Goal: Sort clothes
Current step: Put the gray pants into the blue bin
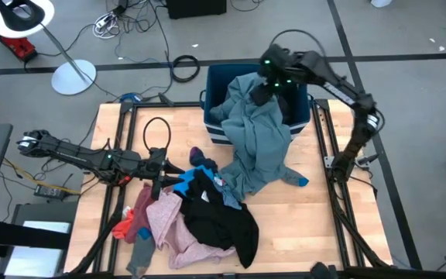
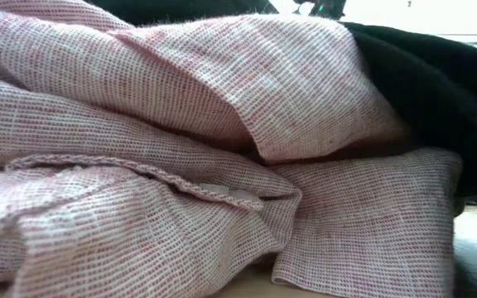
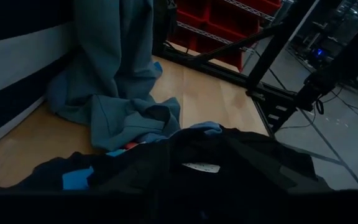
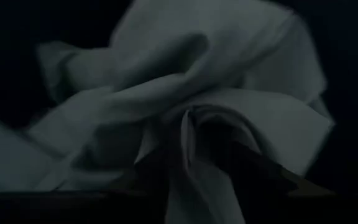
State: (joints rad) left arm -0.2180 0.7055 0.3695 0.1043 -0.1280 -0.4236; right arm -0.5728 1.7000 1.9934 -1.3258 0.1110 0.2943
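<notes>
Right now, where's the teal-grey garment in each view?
High view: teal-grey garment draped over the front rim of the blue bin, trailing onto the table, right gripper above it.
Low view: not in it; pink garment fills the frame.
Left wrist view: hangs down at upper left, pooling on the wood.
Right wrist view: fills the frame.
Shared landmark: the black garment, also in the low and left wrist views.

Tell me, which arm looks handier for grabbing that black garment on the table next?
Probably the left. The left gripper is held above the table near the black fabric garment in the pile, while the right gripper is away over the dark blue plastic bin, at the teal-grey garment.
</notes>
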